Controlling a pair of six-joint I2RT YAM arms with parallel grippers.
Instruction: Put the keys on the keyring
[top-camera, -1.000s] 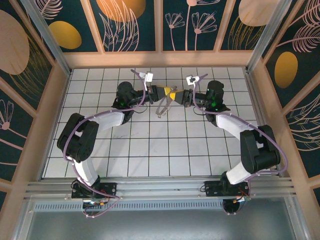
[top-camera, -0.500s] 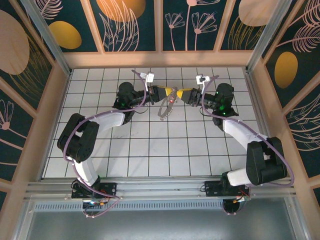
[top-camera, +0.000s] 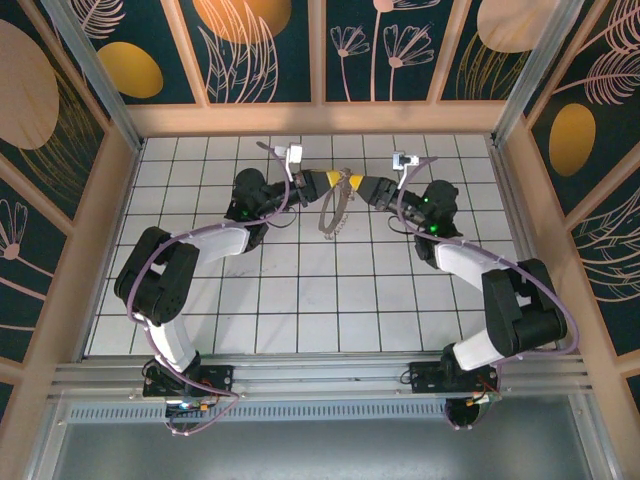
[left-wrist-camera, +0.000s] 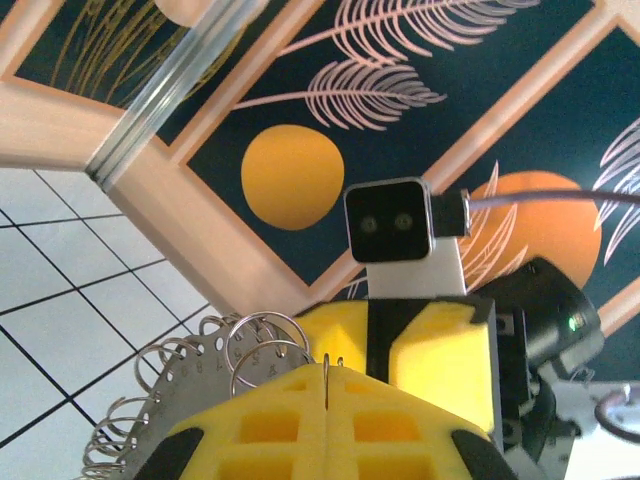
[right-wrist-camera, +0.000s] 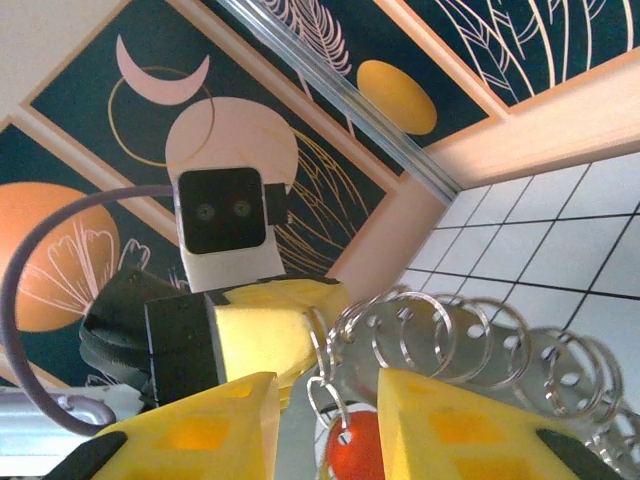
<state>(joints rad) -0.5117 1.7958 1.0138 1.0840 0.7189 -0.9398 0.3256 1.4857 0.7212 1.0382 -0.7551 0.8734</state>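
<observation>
The white tiled table (top-camera: 300, 300) lies open across its near and middle parts. The work goes on high above its far end, close to the wooden back wall (top-camera: 320, 118), so free room for moving lies towards the arm bases, not beyond.

Both arms reach inward and their yellow fingers nearly meet. The left gripper (top-camera: 338, 181) is clenched, with a thin metal edge of the keyring (top-camera: 330, 212) nipped in the seam between its pads. The rest of the ring hangs down in a slack curve of linked coils, clear of the tiles. The right gripper (top-camera: 358, 185) has its fingers parted. In its wrist view the red head of the key (right-wrist-camera: 355, 452) sits in the gap, nearer one finger, not squeezed.

The keyring looks light and floppy, likely to swing and twist at any tug. It is best held close to the coil being threaded. The key is small, stiff and smooth, so it should be pinched across its flat head.

A small loop (right-wrist-camera: 325, 395) stands just above the key's hole. Whether it already passes through cannot be told.
</observation>
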